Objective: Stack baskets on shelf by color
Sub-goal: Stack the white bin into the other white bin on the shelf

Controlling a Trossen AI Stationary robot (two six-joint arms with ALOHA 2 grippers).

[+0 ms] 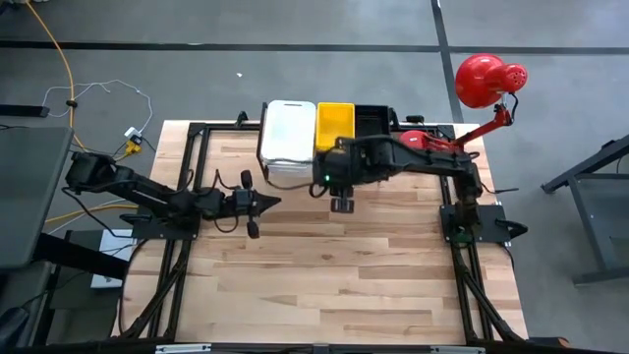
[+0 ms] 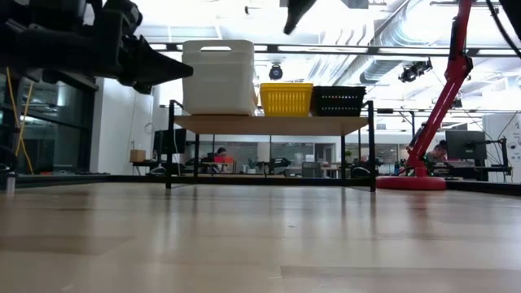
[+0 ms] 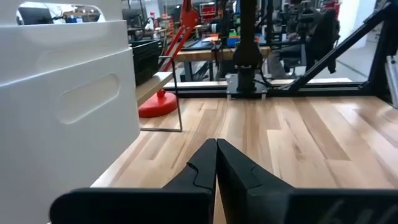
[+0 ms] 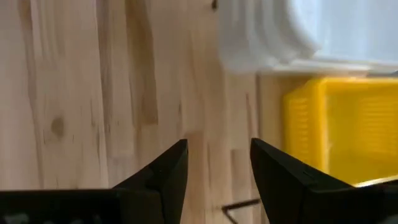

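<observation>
The shelf (image 2: 269, 124) stands at the table's far middle on thin black legs. On its top rest a tall stack of white baskets (image 1: 288, 138) (image 2: 217, 77), a yellow basket (image 1: 334, 124) (image 2: 286, 99) and a black basket (image 1: 373, 118) (image 2: 339, 101), side by side. My left gripper (image 1: 274, 203) (image 3: 216, 155) is shut and empty, level, pointing toward the table's right, just near of the white stack (image 3: 62, 112). My right gripper (image 1: 342, 205) (image 4: 217, 158) hangs open above the table, near of the yellow basket (image 4: 342, 130), slanting down, with nothing between its fingers.
A red lamp (image 1: 488, 79) leans over the table's far right corner, its base (image 1: 418, 141) (image 2: 411, 182) beside the shelf. Black frame rails run along the table's left and right sides. Bare wood (image 1: 334, 285) spreads across the near half.
</observation>
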